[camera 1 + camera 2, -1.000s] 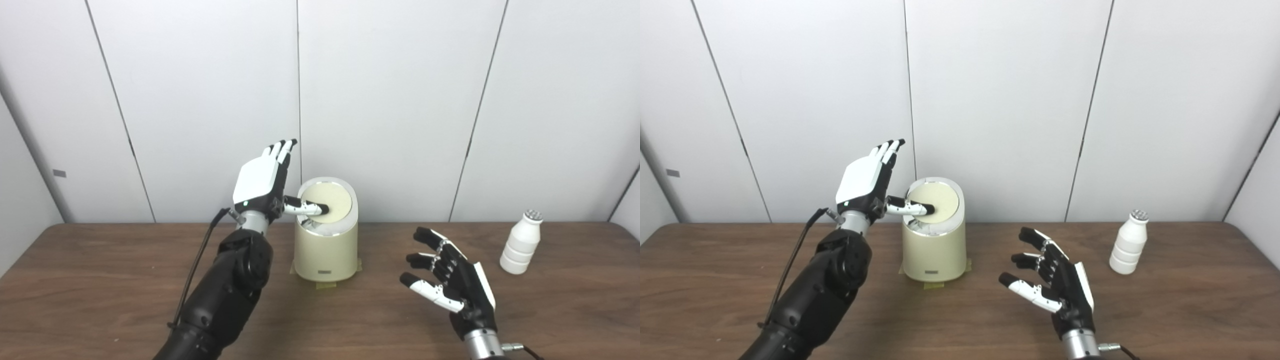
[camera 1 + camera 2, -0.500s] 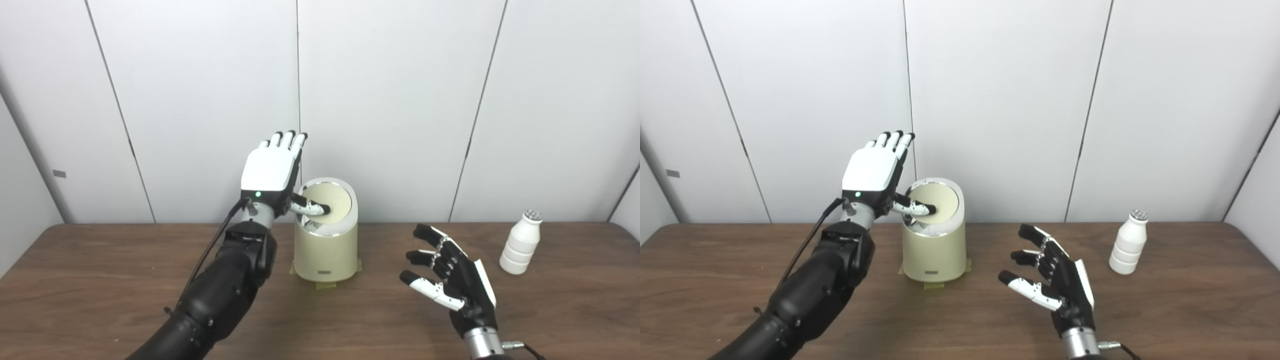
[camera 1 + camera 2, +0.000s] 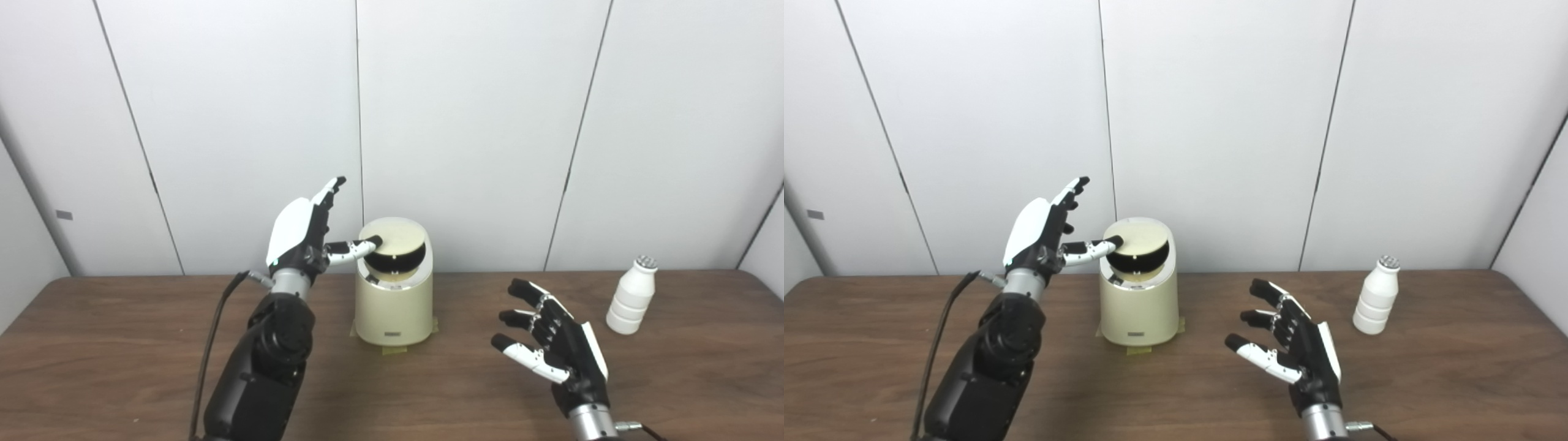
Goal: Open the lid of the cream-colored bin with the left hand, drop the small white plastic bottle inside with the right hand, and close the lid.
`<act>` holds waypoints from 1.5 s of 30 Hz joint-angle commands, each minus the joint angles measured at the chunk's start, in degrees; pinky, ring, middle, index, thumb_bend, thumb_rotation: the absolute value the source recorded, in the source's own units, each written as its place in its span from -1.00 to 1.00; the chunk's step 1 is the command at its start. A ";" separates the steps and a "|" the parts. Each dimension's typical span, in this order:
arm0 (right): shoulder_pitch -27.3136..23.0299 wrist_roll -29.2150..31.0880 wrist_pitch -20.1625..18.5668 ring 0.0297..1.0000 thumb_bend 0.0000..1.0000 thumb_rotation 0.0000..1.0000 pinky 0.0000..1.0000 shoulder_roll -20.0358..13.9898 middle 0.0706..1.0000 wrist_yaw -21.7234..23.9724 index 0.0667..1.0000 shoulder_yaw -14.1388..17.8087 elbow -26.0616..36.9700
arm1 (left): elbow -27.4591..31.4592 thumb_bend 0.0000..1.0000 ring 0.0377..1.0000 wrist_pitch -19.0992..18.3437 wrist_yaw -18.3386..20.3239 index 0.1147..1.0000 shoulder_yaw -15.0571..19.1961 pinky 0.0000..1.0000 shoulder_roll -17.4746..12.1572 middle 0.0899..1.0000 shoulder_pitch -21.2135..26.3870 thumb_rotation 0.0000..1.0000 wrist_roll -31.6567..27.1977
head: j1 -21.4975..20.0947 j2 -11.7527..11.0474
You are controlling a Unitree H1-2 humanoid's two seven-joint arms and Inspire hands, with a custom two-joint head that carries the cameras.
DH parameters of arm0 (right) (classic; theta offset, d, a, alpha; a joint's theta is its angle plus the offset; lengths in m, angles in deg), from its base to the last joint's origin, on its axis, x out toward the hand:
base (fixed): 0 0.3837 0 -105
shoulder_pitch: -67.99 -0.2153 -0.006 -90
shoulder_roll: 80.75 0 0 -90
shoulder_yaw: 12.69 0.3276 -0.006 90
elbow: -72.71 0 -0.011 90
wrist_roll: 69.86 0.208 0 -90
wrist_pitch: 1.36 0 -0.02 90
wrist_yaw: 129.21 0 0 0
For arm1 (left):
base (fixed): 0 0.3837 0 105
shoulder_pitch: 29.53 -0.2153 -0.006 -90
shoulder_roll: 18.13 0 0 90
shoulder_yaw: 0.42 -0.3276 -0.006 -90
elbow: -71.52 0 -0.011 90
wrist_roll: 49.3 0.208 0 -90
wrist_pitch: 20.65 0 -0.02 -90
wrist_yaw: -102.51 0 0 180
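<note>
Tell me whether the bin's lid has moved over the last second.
Yes. The lid has tipped up at its front edge, baring a dark opening against the bin rim, with the left hand thumb at its edge.

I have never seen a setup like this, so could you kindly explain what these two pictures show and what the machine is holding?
Both pictures come from two cameras side by side on a humanoid robot's head, so they show one scene from slightly different spots. The two black arms entering from the bottom are its own.

On the brown table stands a cream-colored bin, taped down at its base. Its round lid is tilted up at the front, showing a dark opening beneath. The left hand is open, its thumb touching the lid's left edge.

The right hand hovers open above the table, holding nothing. A small white plastic bottle stands upright far to the right, untouched.
</note>
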 commanded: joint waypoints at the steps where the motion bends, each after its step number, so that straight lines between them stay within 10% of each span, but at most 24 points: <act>1: -2.18 -0.28 1.41 0.25 0.73 -0.39 0.33 -0.16 0.57 -0.09 0.51 0.08 2.13 | 4.90 0.39 0.59 3.36 -0.25 0.74 3.15 0.30 0.36 0.66 2.43 -0.47 -6.64 | -0.15 0.01; 12: -2.16 -0.02 1.88 0.26 0.72 -0.38 0.27 -0.92 0.58 0.37 0.53 0.20 1.62 | 16.63 0.42 0.29 0.77 3.10 0.46 8.14 0.02 -0.20 0.40 -12.59 -0.63 -19.68 | 0.04 -0.01; 27: -5.48 2.30 -0.30 0.27 0.72 -0.52 0.19 -4.43 0.57 3.61 0.57 0.93 3.52 | 12.41 0.30 0.25 10.14 4.18 0.47 8.40 0.04 -1.93 0.38 -22.70 -0.91 -23.78 | -4.85 -0.62; 36: -17.70 -6.90 -13.98 0.33 0.67 -0.65 0.08 -16.52 0.59 5.71 0.55 1.43 13.50 | 8.87 0.28 0.28 14.03 5.58 0.48 8.50 0.08 -3.50 0.38 -22.34 -0.93 -26.18 | -13.94 -4.39; 45: -23.22 -9.44 -12.40 0.52 0.69 -0.45 0.35 -28.10 0.60 5.09 0.57 5.94 3.98 | 7.11 0.19 0.35 14.77 7.26 0.54 8.54 0.15 -5.60 0.46 -21.91 -1.00 -27.85 | -18.34 -6.53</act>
